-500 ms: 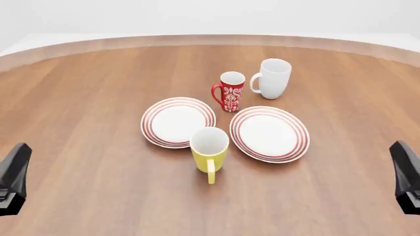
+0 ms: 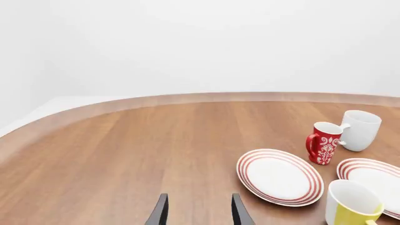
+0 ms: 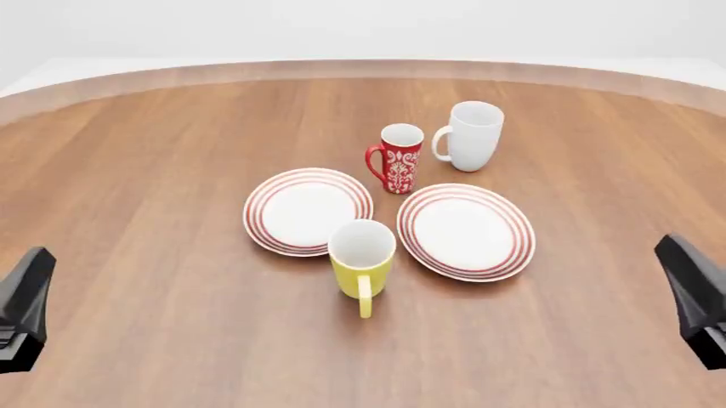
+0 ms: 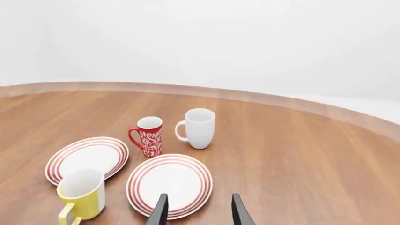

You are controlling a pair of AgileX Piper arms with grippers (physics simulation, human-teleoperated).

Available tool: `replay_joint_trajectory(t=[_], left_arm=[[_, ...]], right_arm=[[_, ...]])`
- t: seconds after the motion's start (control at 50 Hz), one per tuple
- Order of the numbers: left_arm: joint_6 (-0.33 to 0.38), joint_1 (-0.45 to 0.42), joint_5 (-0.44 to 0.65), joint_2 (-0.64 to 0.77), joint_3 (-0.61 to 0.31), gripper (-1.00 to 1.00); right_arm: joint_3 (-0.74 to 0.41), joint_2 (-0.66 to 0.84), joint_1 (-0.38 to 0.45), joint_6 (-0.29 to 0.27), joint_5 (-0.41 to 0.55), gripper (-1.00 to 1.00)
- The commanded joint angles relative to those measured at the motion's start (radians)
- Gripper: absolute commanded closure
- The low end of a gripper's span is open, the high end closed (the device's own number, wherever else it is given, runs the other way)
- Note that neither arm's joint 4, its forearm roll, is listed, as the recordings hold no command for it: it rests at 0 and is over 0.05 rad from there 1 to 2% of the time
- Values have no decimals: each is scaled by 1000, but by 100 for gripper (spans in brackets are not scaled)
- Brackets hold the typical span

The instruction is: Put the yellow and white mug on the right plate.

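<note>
Wood-grain tabletop [image 3: 148,170] runs to a curved far edge under a plain white backdrop. Near its middle stands the yellow and white mug [image 3: 362,259], upright, its handle turned toward the arms' side, sitting between the fronts of two ringed plates and just in front of them. The right plate [image 3: 465,230] lies just to the mug's right and holds nothing; the left plate [image 3: 308,211] is its twin on the other side. Behind the plates stand a red patterned mug [image 3: 397,158] and, to its right, an all-white mug [image 3: 472,135], close together.

Both arms sit low at the near corners, well apart from everything. The left gripper [image 2: 197,213] shows its fingers spread with nothing between them; the right gripper [image 4: 197,210] is likewise spread and empty, looking over the right plate toward the mugs.

By my reading the task is at its start: the approach, with no grasp made. The next move likely calls for one arm to reach the yellow mug, close on its wall or handle, lift it clear, and carry it the short way rightward onto the plate.
</note>
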Motion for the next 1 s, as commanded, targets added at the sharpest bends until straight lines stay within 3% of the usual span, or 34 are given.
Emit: replay_joint_trajectory(t=[0.02,0.18,0.28,0.4,0.5,0.76,1.0], left_arm=[[0,0,0,0,0,-100],[0,0,0,0,0,-100],[0,0,0,0,0,-100],[0,0,0,0,0,-100],[0,0,0,0,0,-100],[0,0,0,0,0,-100],[0,0,0,0,0,-100]], right_arm=[[-125,136,124,29,81,-100],[-239,293,250,112,145,-100],[-298,342,297,152,167,-100],[-352,423,340,240,194,-100],[-408,484,358,222,209,-100],[-573,657,406,273,261,-100],[-649,758,480,300,280,-100]])
